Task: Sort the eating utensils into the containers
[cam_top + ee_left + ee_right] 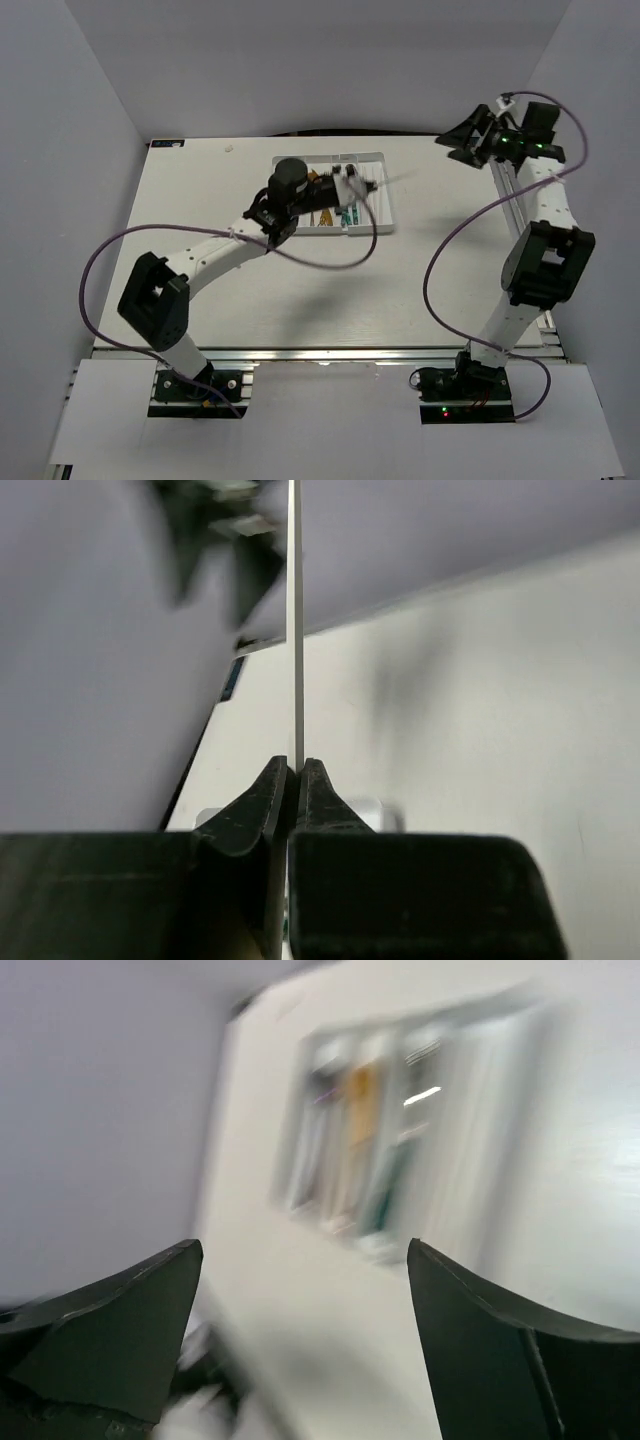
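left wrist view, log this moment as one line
left gripper: shut on white chopstick | over tray | right gripper: open, empty, away from tray | step: chopstick not yet placed

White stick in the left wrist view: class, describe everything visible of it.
The white stick is thin, straight and plain; its material is unclear. The left gripper has its jaws shut on its lower end, and it runs straight out from them to the top edge of the wrist view. Nothing else touches it there. From above it shows only as a pale blur mostly past the right edge of the white tray.
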Robot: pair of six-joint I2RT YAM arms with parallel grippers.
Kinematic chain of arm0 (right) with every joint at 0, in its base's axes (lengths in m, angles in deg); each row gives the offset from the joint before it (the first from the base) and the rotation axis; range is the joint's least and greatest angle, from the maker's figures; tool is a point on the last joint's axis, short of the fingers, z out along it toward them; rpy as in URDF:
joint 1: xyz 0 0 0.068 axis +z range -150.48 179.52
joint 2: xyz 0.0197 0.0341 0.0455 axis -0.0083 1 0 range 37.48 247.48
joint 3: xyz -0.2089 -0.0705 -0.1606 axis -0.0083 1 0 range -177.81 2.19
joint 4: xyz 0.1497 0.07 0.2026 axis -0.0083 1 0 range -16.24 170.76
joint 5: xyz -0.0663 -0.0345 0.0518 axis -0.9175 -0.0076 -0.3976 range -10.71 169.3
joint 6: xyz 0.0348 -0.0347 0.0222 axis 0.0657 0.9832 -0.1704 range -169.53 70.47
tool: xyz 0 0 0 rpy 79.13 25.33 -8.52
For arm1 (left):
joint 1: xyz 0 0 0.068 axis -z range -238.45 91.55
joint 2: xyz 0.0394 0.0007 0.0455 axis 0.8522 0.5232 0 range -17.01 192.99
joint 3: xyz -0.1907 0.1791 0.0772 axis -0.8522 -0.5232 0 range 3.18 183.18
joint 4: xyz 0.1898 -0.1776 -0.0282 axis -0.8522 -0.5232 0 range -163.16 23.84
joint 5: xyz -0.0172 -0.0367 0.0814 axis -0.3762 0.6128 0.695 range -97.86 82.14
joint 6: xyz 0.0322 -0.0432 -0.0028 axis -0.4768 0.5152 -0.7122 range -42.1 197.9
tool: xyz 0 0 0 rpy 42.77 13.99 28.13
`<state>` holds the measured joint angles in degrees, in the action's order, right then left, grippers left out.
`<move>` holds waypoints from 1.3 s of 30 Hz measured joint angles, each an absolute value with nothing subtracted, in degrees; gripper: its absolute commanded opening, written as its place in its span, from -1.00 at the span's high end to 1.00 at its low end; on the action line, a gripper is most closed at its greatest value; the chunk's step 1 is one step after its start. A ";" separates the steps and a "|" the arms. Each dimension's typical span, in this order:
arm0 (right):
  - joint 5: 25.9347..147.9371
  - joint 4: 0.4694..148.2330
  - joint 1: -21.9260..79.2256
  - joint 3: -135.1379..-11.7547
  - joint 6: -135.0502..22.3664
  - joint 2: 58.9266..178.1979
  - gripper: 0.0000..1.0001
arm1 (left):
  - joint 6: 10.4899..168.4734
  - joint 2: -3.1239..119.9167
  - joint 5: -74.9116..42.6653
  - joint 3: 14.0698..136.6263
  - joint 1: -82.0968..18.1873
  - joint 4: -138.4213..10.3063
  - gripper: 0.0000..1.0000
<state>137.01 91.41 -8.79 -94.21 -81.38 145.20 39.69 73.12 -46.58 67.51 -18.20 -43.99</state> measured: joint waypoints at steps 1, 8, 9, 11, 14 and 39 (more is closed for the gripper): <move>131.24 93.50 -11.29 -95.20 -77.08 143.96 -0.79 | 46.83 75.52 -42.82 73.13 -18.16 -45.85 1.00; 108.00 103.71 -13.14 -85.21 -59.33 130.30 -0.79 | 85.56 98.78 -18.65 113.65 -18.23 -63.68 1.00; 106.69 104.69 -12.73 -83.66 -58.02 128.94 -0.79 | 88.97 101.77 -16.18 117.15 -18.27 -65.08 1.00; 104.68 106.60 -12.33 -81.01 -55.88 126.80 -0.79 | 94.90 106.65 -11.28 120.28 -18.38 -66.61 1.00; 102.52 107.75 -12.86 -77.95 -53.65 124.18 -0.79 | 100.14 112.24 -6.12 120.23 -18.47 -65.71 1.00; 98.76 111.71 -14.72 -70.02 -47.83 112.92 -0.79 | 116.82 130.19 1.15 118.27 -21.83 -53.80 1.00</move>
